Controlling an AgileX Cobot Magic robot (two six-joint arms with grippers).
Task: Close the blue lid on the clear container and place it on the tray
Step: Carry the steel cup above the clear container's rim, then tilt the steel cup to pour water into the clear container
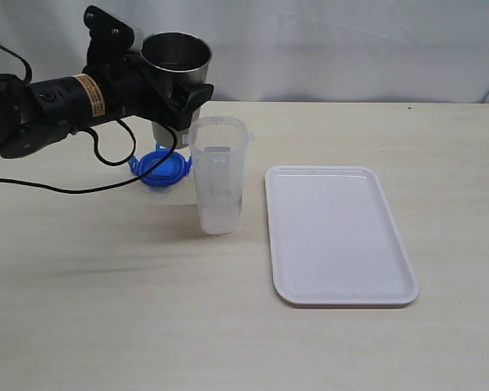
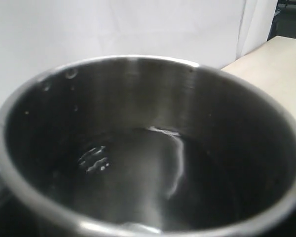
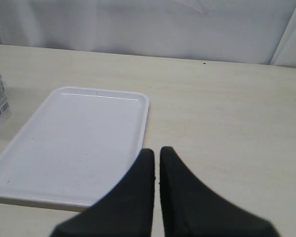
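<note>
Steel is filling almost the whole left wrist view: the metal cup is sitting upright in the left gripper, whose black jaws are clamping around its lower body at the back left of the table (whether the cup's base is touching the tabletop I cannot tell). Just in front of and below that cup, the blue lid is lying flat on the table, off the container. The clear container is standing upright and open-topped just to the right of the lid, resting on the table rather than on the tray. The tray is lying flat to the container's right, near it but apart. The right gripper, showing only in its own wrist view, is hanging with its two black fingers drawn nearly together and gripping nothing, the tray's white rim lying just past their tips.
</note>
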